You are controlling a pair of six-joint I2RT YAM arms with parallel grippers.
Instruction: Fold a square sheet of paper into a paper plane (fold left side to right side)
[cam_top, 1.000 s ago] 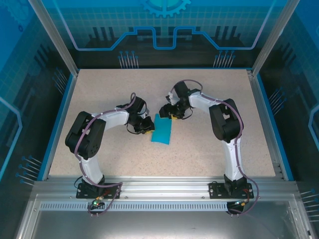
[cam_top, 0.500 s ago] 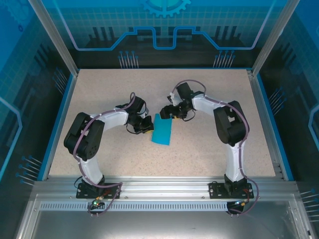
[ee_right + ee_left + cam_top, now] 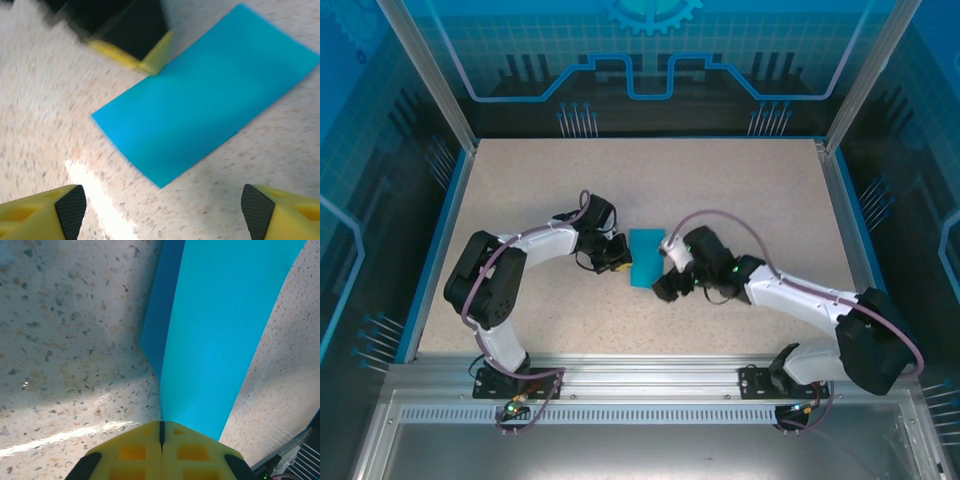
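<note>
- The square sheet of paper [image 3: 645,258] lay near the middle of the worktop [image 3: 740,190]. It was already doubled into a narrow rectangle, with its long sides running away from the arms.
- The left gripper [image 3: 617,257] sat right against the left long edge, about halfway along. From its own wrist camera, the left gripper [image 3: 161,442] had its yellow jaws pressed together with no gap, and the blue sheet [image 3: 220,330] ran right up to the tips.
- A darker band along that edge looked like a second layer or a slightly raised fold. I couldn't tell whether a layer was pinched between the jaws or only pressed under them.
- The right gripper [image 3: 663,283] hung by the near right corner, apart from the paper. Its own view showed the right gripper [image 3: 165,215] spread wide and holding nothing, with the sheet [image 3: 200,105] lying flat ahead of it. That view was blurred.
- My read was that the left-to-right fold had been laid over and they were setting the crease. No dart shape was there yet, so the plane was a long way off.
- The next move seemed to call for the open gripper to come down on the free edges and pin them. Then the closed one could run along the fold without dragging the sheet askew.
</note>
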